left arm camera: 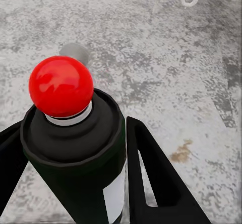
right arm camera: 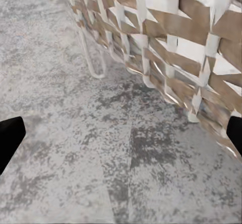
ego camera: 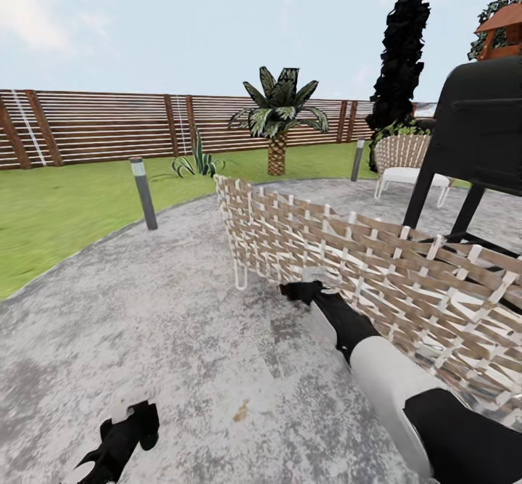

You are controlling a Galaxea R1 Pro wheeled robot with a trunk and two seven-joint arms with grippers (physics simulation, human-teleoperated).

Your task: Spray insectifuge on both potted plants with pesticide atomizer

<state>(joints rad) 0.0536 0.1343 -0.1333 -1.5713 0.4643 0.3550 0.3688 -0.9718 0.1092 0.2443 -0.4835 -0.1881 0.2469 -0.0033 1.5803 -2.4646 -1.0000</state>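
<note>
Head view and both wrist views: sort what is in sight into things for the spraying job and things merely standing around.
For the job:
- pesticide atomizer, clamped in the left hand
- potted plant on the lawn by the fence

Standing around:
- woven chair
- bollard lamp
- palm
- black grill
- right hand, open

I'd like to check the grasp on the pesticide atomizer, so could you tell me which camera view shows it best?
The left wrist view: the pesticide atomizer sits close up between the left gripper's dark fingers, its red tip, black body and white label clear. The head view gives just a small pale glimpse by that gripper, at the lower edge.
</note>
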